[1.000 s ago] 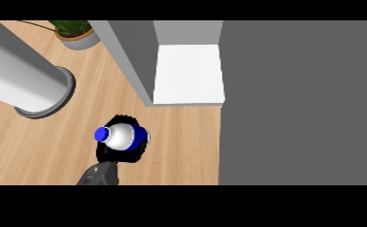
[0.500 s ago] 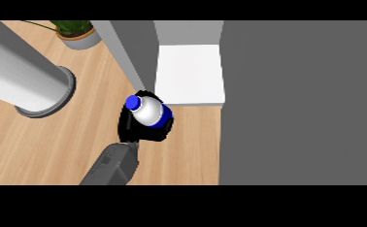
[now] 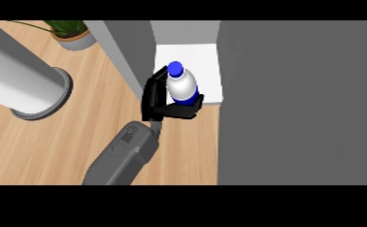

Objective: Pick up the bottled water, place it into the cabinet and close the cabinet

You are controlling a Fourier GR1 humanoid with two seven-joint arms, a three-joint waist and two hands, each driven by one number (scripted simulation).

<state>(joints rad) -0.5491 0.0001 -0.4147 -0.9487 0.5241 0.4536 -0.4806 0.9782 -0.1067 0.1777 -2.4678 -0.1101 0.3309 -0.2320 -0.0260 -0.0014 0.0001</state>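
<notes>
Nearest us, one grey forearm is coming in from the lower edge, probably the left, though the angle makes that hard to call. Its hand (image 3: 161,100) is curling its fingers (image 3: 153,90) round the bottled water (image 3: 180,84), blue cap uppermost. The bottle is hanging over the front of the cabinet's white shelf (image 3: 204,56), its long axis pointing inward, so the shelf is lying straight ahead.

— Setting: what kind of place is recorded?
— Kitchen, domestic. A wooden counter (image 3: 64,138) is seen from above, with a grey cabinet (image 3: 287,100) set on it, white shelf (image 3: 204,71) inside.
— Further items listed?
— One potted plant (image 3: 70,32) at the back; one large metal cylinder (image 3: 28,83) standing on the counter.
</notes>
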